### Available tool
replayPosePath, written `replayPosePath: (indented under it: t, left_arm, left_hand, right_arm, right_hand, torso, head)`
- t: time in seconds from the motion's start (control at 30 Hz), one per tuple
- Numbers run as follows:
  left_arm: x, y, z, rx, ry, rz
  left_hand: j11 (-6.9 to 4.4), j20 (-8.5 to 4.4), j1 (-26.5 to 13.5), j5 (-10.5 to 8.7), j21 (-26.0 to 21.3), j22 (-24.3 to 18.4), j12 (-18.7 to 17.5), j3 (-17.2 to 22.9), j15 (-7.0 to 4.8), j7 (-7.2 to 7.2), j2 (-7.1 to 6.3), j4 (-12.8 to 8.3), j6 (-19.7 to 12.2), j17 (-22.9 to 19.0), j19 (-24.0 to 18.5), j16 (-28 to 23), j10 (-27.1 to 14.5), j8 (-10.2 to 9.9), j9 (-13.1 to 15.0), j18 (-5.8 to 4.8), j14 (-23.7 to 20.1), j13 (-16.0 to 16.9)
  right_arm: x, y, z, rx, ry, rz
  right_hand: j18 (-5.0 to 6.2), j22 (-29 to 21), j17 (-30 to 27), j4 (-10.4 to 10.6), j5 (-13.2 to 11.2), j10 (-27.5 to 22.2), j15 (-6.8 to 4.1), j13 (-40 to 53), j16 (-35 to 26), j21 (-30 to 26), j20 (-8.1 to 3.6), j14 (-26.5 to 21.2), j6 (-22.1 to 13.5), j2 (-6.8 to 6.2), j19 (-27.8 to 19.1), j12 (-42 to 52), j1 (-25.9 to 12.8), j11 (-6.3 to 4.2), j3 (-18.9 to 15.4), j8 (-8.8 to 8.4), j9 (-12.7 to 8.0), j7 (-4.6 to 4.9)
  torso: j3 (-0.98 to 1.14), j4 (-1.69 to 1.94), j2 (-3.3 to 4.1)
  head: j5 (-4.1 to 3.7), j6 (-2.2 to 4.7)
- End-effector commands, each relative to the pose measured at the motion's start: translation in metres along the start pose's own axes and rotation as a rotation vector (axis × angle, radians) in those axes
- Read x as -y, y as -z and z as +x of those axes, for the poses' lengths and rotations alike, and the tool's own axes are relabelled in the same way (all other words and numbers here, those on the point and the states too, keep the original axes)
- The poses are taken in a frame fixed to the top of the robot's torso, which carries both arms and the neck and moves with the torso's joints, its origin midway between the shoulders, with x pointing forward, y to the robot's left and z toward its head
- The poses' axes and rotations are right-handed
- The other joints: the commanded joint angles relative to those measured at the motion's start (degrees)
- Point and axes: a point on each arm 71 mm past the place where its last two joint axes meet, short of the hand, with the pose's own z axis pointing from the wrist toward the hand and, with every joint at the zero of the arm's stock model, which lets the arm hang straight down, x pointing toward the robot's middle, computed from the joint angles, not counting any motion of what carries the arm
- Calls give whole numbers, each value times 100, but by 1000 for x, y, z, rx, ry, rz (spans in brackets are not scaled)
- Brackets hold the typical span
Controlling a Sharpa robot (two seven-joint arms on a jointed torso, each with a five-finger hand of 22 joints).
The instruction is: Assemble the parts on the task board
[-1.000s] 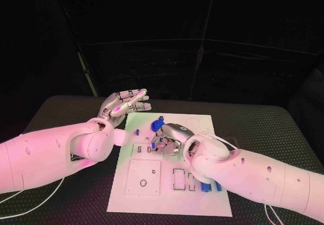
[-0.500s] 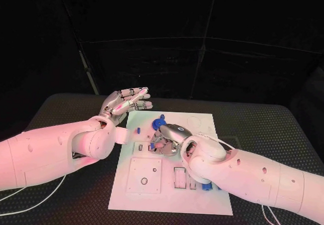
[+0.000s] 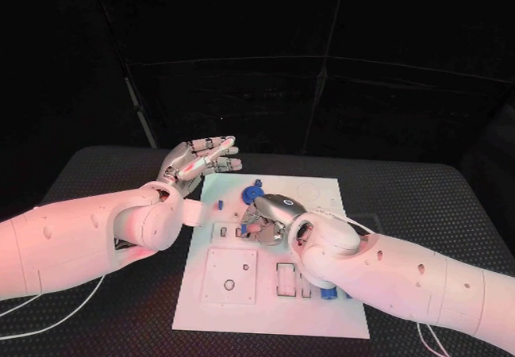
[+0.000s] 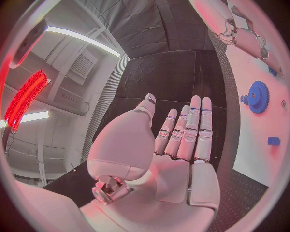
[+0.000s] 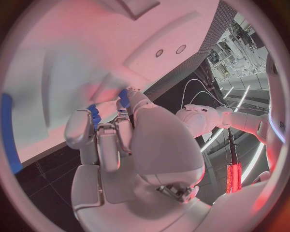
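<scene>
The white task board (image 3: 321, 308) lies in the middle of the black table. My right hand (image 3: 270, 219) is curled down over the board's middle and pinches a small blue part (image 5: 94, 116) at its fingertips, close against the board (image 5: 60, 58). A blue gear (image 3: 252, 196) sits on the board just beyond that hand, and is seen again as the blue gear (image 4: 258, 96). My left hand (image 3: 199, 162) is raised off the board's far left corner, flat and open with fingers (image 4: 187, 130) straight, holding nothing.
More blue parts (image 3: 327, 294) lie by the slots under my right forearm. A small blue piece (image 4: 273, 141) stands near the board's left edge. A raised square plate (image 3: 230, 276) takes up the board's near left. White cables trail on the table by both arms.
</scene>
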Motion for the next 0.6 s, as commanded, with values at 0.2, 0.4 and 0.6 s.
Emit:
replayPosePath:
  t: [0.2,0.4,0.6]
  left_arm:
    - [2,0,1,-14,3,8]
    - [2,0,1,-14,3,7]
    - [2,0,1,-14,3,6]
  left_hand:
    - [2,-11,-3,14,-37,-5,0,-9,18,403,61,-35,31,-10,-35,-9,33,-21,5,51,32,3]
    - [2,-11,-3,14,-37,-5,0,-9,18,403,61,-35,31,-10,-35,-9,33,-21,5,51,32,3]
    - [3,-11,-4,14,-40,-8,-3,-13,18,403,61,-38,20,-11,-41,-12,32,-26,3,52,31,2]
  right_arm:
    - [2,3,2,-26,43,11]
    - [1,3,3,-38,46,9]
    - [2,3,4,-49,51,19]
  right_hand:
    - [-105,0,1128,-8,0,-33,-31,0,15,3,-18,531,116,8,-11,-39,-26,10,29,11,22,-61]
    - [-103,-9,1120,-8,-8,-36,-29,-6,12,-2,-17,529,115,-9,-16,-46,-41,13,24,10,20,-59]
    - [-103,-15,1115,0,-33,-59,-22,-35,10,-7,-13,528,90,-42,-19,-75,-89,22,16,-6,8,-47]
  torso:
    - [0,0,-1]
    - [1,-1,5]
    - [-2,4,-1]
  head:
    - [-7,-5]
    - [-19,-8]
    - [-17,-28]
